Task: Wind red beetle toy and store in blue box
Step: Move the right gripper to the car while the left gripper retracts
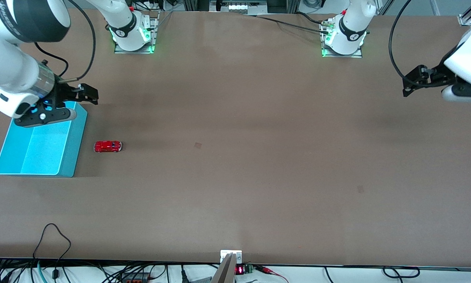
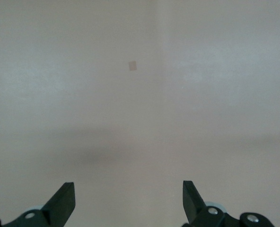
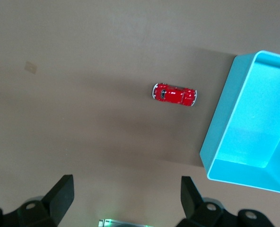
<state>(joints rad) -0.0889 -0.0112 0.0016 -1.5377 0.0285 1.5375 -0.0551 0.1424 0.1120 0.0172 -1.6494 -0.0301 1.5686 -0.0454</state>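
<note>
- The blue box (image 1: 68, 147) is being seen at the right arm's end of the table (image 1: 259, 177), empty; its wall facing the toy is presenting a collision edge to any low approach.
- The right gripper (image 1: 87, 94) is being held over the box's corner farthest from the front camera, jaws spread, nothing gripped.
- The red beetle toy (image 1: 107, 146) is lying on its wheels just beside the box, apart from it; a roll-away is being risked if it is nudged, and a slip is likely on its glossy, rounded body.
- Open tabletop is being left toward the left arm's end, giving room for winding.
- The left gripper (image 1: 410, 83) is waiting over that end, jaws spread, empty.
</note>
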